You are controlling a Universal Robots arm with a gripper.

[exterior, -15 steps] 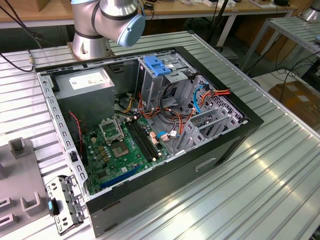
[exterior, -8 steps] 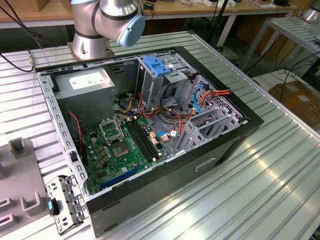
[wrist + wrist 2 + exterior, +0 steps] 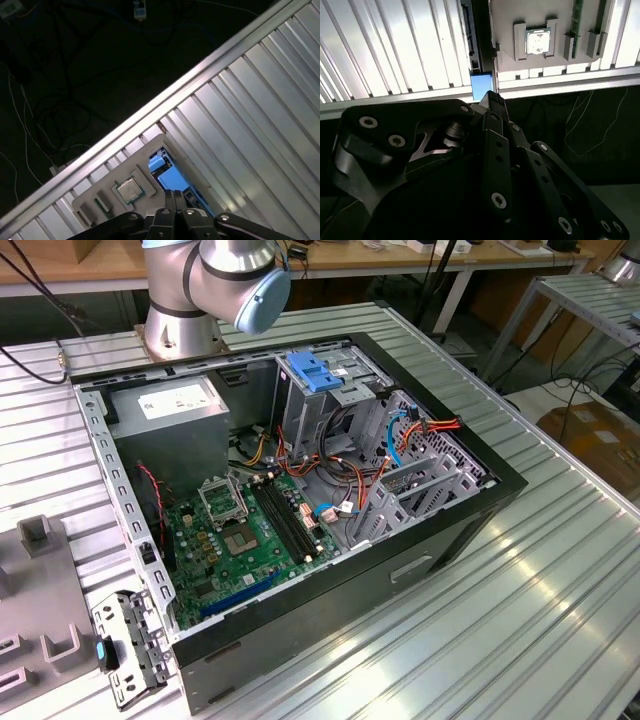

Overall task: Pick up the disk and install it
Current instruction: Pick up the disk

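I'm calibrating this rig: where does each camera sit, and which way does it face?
Exterior view: off the arm, looking down on the open computer case; the arm shows beyond it.
First wrist view: on the arm, facing down past the gripper at the disk.
Second wrist view: on the arm, behind the gripper, facing the table edge.
Both wrist views share the grey tray.
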